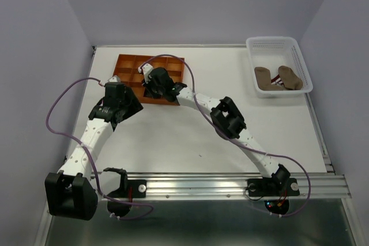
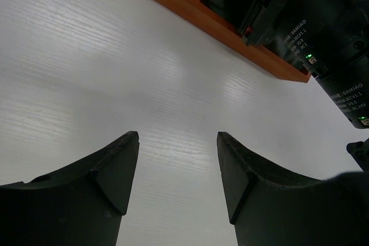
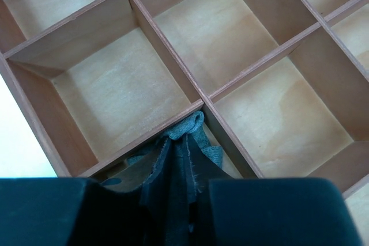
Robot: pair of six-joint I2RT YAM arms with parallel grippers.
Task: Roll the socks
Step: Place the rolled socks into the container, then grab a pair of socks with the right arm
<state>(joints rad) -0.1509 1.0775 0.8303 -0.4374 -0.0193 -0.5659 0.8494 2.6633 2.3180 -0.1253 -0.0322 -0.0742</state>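
Note:
A grey sock (image 3: 196,124) is bunched between the fingers of my right gripper (image 3: 183,148), which is shut on it. It hangs into a corner of one compartment of the orange wooden tray (image 3: 121,90), against the dividers. From above, the right gripper (image 1: 151,82) sits over the tray (image 1: 130,64) and hides that sock. Two tan-brown socks (image 1: 277,78), one with a red-white striped part, lie in the white basket (image 1: 271,41) at the back right. My left gripper (image 2: 177,136) is open over bare table just short of the tray's near edge (image 2: 190,12), with nothing between its fingers.
The tray's other compartments (image 3: 219,27) in view hold nothing. The right arm's black wrist (image 2: 323,38) reaches over the tray close to the left gripper's right side. White walls close in the table on three sides.

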